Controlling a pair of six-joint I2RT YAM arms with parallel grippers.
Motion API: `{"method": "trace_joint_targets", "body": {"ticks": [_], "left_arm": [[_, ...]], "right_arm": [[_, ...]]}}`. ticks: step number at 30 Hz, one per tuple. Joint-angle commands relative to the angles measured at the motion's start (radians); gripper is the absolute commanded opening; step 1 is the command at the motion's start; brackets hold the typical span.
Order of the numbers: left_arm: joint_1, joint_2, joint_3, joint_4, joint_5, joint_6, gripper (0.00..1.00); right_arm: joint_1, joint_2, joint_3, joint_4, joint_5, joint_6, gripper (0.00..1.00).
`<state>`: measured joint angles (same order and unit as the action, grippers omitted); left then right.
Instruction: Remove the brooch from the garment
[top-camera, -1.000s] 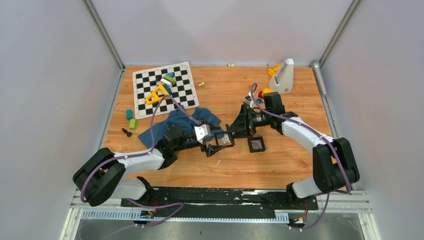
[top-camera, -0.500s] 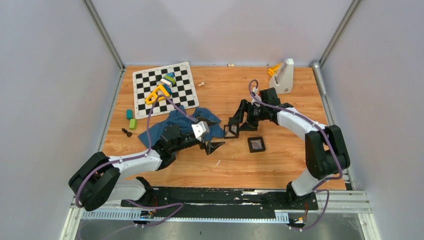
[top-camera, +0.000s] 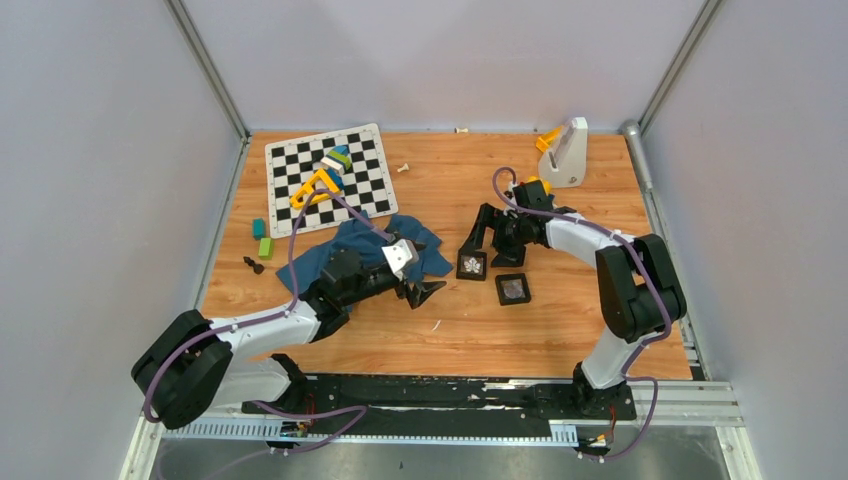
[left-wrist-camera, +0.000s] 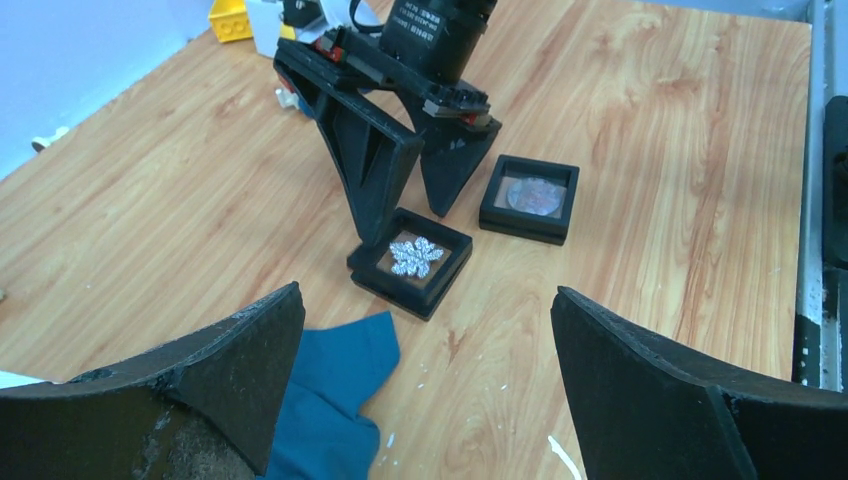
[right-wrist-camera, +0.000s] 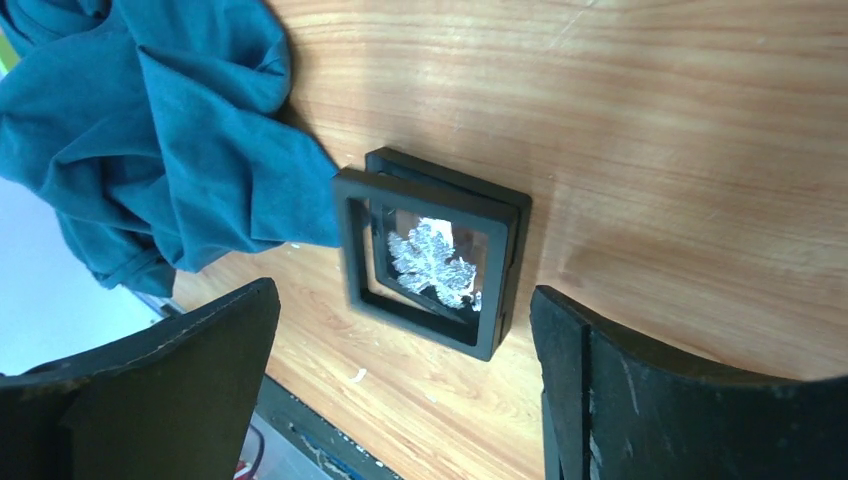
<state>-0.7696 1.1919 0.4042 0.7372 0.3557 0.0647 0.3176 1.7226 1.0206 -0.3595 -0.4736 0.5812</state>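
The brooch (right-wrist-camera: 432, 258), a silvery-white leaf-shaped ornament, lies inside a black square box (right-wrist-camera: 500, 270) flat on the table; it also shows in the left wrist view (left-wrist-camera: 415, 257) and the top view (top-camera: 471, 265). The garment (top-camera: 350, 250), crumpled teal-blue cloth, lies just left of the box, and one corner of the cloth (right-wrist-camera: 290, 215) lies just short of it. My right gripper (top-camera: 488, 252) is open and empty, its fingers just behind the box. My left gripper (top-camera: 430, 266) is open and empty over the garment's right edge (left-wrist-camera: 330, 400), short of the box.
A second black square box (top-camera: 513, 289) with a round piece inside lies right of the first. A chequered board (top-camera: 365, 185) with toy blocks sits at the back left. A white stand (top-camera: 567, 152) is at the back right. Small blocks (top-camera: 262, 240) lie left of the garment.
Both grippers were at the box a second ago. The left one was already open and drew back a little. The right one carried the box back and right, set it flat and opened.
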Motion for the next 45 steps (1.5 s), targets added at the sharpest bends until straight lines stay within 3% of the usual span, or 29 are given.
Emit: {"method": "trace_joint_targets", "body": {"ticks": [1,6,13,21,29,35,40,43,45], "left_arm": [[0.002,0.002,0.040,-0.021,-0.024,-0.012,1.00],[0.002,-0.005,0.042,-0.036,-0.033,-0.011,1.00],[0.003,-0.027,0.060,-0.102,-0.123,-0.031,1.00],[0.019,-0.079,0.116,-0.281,-0.306,-0.100,1.00],[0.041,-0.111,0.130,-0.341,-0.326,-0.114,1.00],[0.041,-0.114,0.129,-0.346,-0.331,-0.114,1.00],[0.045,-0.101,0.137,-0.358,-0.352,-0.126,1.00],[0.066,-0.089,0.140,-0.363,-0.353,-0.142,1.00],[0.086,-0.093,0.140,-0.370,-0.352,-0.153,1.00]], "right_arm": [[0.013,-0.032,0.043,-0.012,0.100,-0.027,0.98],[0.043,-0.005,0.079,-0.059,0.170,-0.035,0.88],[0.146,0.026,0.153,-0.139,0.327,-0.048,0.94],[0.238,0.111,0.267,-0.283,0.587,-0.014,0.90],[0.233,0.181,0.288,-0.342,0.655,-0.006,0.77],[0.153,0.175,0.290,-0.361,0.704,-0.032,0.73],[0.050,0.167,0.330,-0.357,0.678,-0.058,0.81],[0.040,0.134,0.362,-0.339,0.665,-0.091,0.98],[0.039,0.086,0.370,-0.323,0.663,-0.112,1.00]]}}
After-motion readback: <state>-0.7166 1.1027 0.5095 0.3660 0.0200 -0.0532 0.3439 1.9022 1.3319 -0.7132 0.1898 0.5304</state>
